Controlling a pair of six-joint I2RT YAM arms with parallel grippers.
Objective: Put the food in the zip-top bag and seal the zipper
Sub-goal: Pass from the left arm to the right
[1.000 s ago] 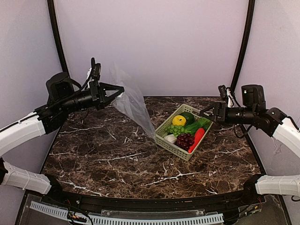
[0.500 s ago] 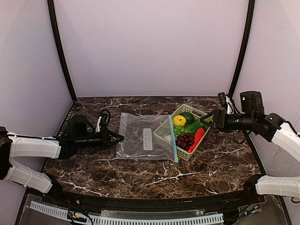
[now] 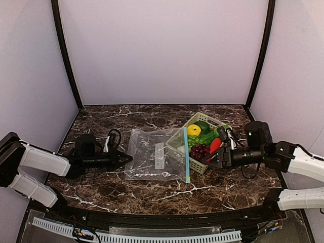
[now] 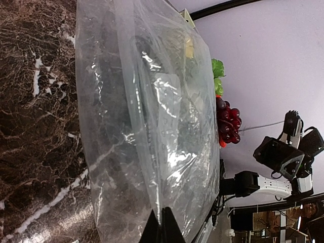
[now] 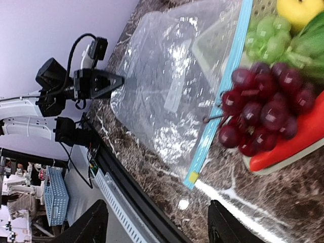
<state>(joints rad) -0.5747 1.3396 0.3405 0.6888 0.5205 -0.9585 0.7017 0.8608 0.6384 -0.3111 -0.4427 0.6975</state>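
The clear zip-top bag (image 3: pixel 154 161) lies flat on the marble table, and its teal-blue zipper (image 3: pixel 186 163) rests against the basket's left side. My left gripper (image 3: pixel 127 159) is shut on the bag's left edge, and the left wrist view shows the film (image 4: pixel 147 126) pinched between its fingertips (image 4: pixel 162 225). The food sits in the pale green basket (image 3: pixel 198 167): yellow lemon (image 3: pixel 193 130), purple grapes (image 3: pixel 199 151), red pepper (image 3: pixel 215 145). My right gripper (image 3: pixel 211 161) hangs open and empty, low at the basket's near side, just right of the zipper's near end (image 5: pixel 217 126), with the grapes (image 5: pixel 263 106) close by.
Dark posts and pale walls enclose the table on three sides. A black rail and white slotted strip (image 3: pixel 136 235) run along the near edge. Bare marble (image 3: pixel 167 195) lies in front of the bag.
My left arm has lowered the bag from hanging in the air to lying flat against the basket. My right arm has dropped toward the basket's near side, and its jaws have narrowed slightly.
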